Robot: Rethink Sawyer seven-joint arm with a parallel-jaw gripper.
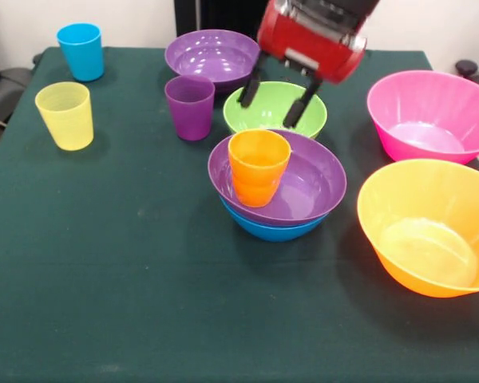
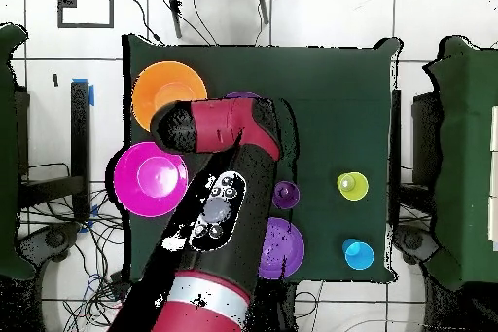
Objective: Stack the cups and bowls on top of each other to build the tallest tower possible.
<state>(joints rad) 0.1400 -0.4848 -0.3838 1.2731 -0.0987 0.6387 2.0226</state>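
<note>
The tower (image 1: 277, 191) stands near the middle of the green table (image 1: 104, 303): a blue bowl (image 1: 273, 228) at the bottom, a purple bowl (image 1: 303, 187) nested in it, and an orange cup (image 1: 258, 167) upright inside the purple bowl, against its left side.

Just behind the tower the gripper (image 1: 277, 100) hangs above the green bowl (image 1: 259, 112), its two dark fingers (image 1: 251, 86) spread apart, holding nothing and touching nothing.

Left of the green bowl is the purple cup (image 1: 190, 107), and behind that the second purple bowl (image 1: 211, 57). Well left of the tower are the yellow cup (image 1: 65, 115) and the blue cup (image 1: 81, 51).

Right of the tower lie the pink bowl (image 1: 431, 116) and orange bowl (image 1: 427, 227), both cut off by the picture edge.

In the overhead view the arm (image 2: 219, 211) hides the tower and the green bowl almost entirely.
</note>
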